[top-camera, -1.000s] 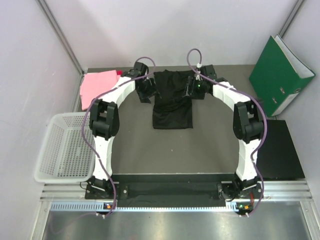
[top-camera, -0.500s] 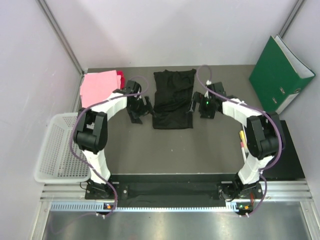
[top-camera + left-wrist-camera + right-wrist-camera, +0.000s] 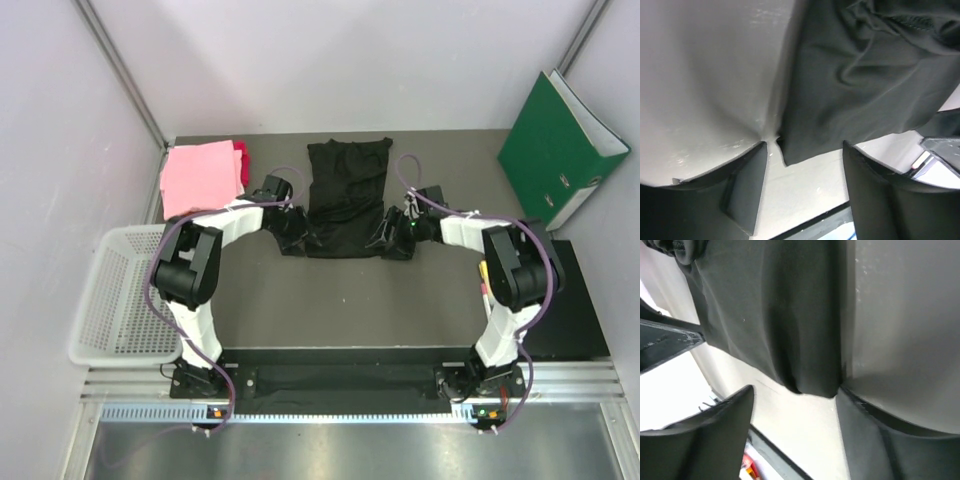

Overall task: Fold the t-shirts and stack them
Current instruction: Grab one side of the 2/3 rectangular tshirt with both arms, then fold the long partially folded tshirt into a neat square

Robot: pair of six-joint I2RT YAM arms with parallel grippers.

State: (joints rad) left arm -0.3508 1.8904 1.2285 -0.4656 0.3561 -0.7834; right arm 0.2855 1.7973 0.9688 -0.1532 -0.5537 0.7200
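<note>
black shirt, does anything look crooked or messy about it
Only mildly. The black shirt is rumpled toward its far end, with creases bunched there, while its near hem lies flat and fairly straight. The left claw and right claw, both open, straddle its near corners. Nothing looks torn.

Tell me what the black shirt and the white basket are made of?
The black shirt looks like soft, matte cloth: it wrinkles and folds. The white basket is probably hard plastic mesh: its walls stand stiff and are full of little holes.
</note>
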